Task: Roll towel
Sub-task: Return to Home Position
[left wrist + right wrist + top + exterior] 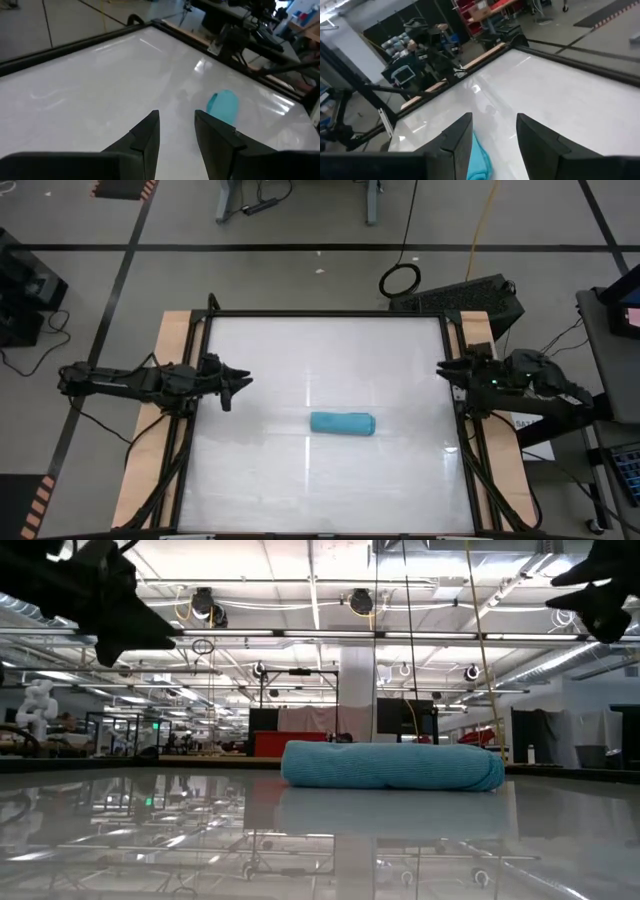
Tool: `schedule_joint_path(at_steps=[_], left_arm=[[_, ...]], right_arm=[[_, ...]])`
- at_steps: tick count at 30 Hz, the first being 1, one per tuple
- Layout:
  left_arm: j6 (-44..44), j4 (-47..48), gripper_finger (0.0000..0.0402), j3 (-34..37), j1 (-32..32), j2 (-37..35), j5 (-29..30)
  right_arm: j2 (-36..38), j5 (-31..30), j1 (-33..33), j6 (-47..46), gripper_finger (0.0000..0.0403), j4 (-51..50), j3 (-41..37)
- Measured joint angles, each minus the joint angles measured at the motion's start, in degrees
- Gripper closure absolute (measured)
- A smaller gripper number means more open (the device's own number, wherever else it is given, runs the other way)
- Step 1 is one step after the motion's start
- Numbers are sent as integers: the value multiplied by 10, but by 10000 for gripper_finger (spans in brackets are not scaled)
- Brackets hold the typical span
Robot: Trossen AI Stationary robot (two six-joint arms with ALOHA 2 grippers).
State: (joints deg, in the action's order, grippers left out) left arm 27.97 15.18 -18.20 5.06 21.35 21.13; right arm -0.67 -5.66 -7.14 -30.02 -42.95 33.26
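Note:
The turquoise towel (342,423) lies rolled into a short cylinder on the white tabletop (320,350), a little near of centre, its length running left to right; it rests on its rolled side (392,766). My left gripper (238,383) hovers at the table's left edge, open, with nothing between its fingers (176,125). My right gripper (443,369) hovers at the right edge, open and empty (494,127). Both stand well apart from the towel (223,106) (479,161).
A black frame rail (325,313) runs round the tabletop, with wooden boards (165,370) outside it at left and right. A coiled cable (400,279) and a black box (470,295) lie on the floor beyond the far edge.

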Motion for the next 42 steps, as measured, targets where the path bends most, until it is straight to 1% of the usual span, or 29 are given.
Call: schedule_joint_path(at_steps=[5,8,13,17,21,28,37,42], left_arm=[[4,-25,274,48,0,-21,12],[18,-45,274,74,0,-35,12],[17,-86,274,107,0,-58,10],[18,-100,274,131,0,-79,13],[30,-114,274,153,0,-101,16],[3,-126,274,156,1,-104,44],[0,-125,274,156,1,-104,49],[-36,-124,274,156,1,-104,49]], right_arm=[[0,23,0,-9,259,57,-67],[0,45,0,-9,259,110,-113],[0,57,0,1,259,210,-183],[1,57,0,5,259,247,-223],[2,58,0,0,259,247,-244],[5,58,0,2,259,251,-271],[3,54,1,31,259,253,-270],[3,58,1,32,259,253,-270]])
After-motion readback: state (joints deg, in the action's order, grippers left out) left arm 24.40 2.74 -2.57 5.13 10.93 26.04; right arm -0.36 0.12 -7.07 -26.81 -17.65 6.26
